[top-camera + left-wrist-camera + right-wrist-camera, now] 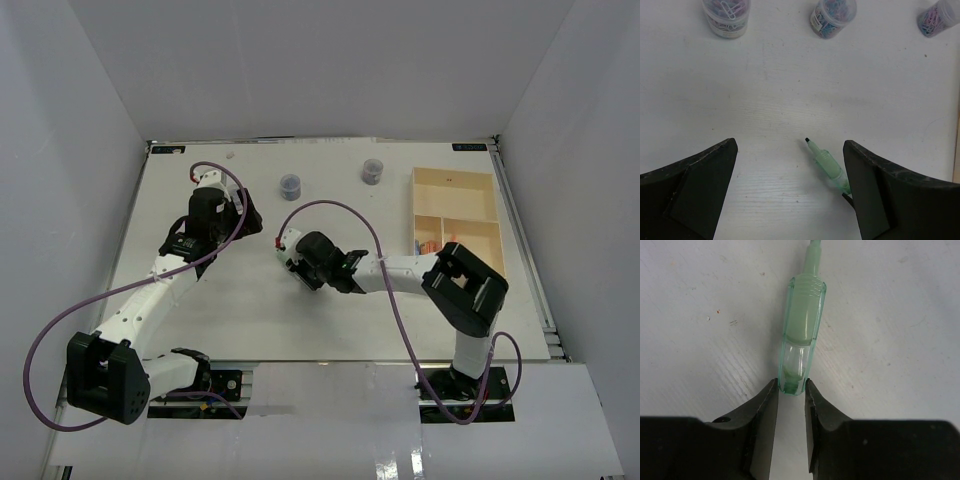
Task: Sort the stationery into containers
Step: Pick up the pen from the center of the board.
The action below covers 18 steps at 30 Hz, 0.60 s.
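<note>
The right gripper point(791, 385) pinches the tail of the green marker point(802, 315), its long axis straight ahead, apparently on the counter point(890, 340); the left gripper point(790, 145) gapes empty.

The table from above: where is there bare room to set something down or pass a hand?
The widest bare table patch lies in front, between the left arm and right arm. A smaller one lies between the tray and the pot nearest it. The middle is crowded: the right gripper pinches a green marker, the open left gripper close by.
</note>
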Motion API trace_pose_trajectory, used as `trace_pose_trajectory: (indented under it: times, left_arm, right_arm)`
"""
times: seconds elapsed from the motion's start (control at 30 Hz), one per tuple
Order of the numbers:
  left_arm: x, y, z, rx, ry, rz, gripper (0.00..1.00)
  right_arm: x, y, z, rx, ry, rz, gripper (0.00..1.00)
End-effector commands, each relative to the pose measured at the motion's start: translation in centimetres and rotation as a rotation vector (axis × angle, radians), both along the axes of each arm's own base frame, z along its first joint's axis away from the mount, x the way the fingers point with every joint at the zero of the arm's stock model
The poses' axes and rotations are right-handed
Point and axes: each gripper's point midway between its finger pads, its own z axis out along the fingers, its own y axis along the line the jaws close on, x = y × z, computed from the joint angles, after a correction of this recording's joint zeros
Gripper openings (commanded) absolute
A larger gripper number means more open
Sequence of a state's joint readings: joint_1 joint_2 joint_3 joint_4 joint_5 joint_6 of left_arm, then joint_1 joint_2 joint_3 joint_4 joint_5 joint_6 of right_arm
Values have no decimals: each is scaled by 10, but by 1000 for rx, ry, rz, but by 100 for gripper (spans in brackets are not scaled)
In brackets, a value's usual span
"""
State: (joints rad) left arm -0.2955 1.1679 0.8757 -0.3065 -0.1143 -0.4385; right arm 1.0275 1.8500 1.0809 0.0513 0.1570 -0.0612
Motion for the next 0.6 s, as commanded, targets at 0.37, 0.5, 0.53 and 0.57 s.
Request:
trace_pose_trajectory:
  times: [0.37,0.5,0.53,0.57]
  left_arm:
    - [-20,-41,24,-210,-9,-173,98]
    - [-25,-53,29,-276,6,-215,98]
    - [-25,-57,31,-294,14,-226,98]
    - [-28,-64,33,-323,22,-260,98]
  right_arm:
    - [6,-34,104,87,-168,-68,16]
    - [7,-39,122,114,-205,-77,15]
    - [5,-39,128,129,-210,-74,15]
    - [5,-40,130,134,-211,-73,15]
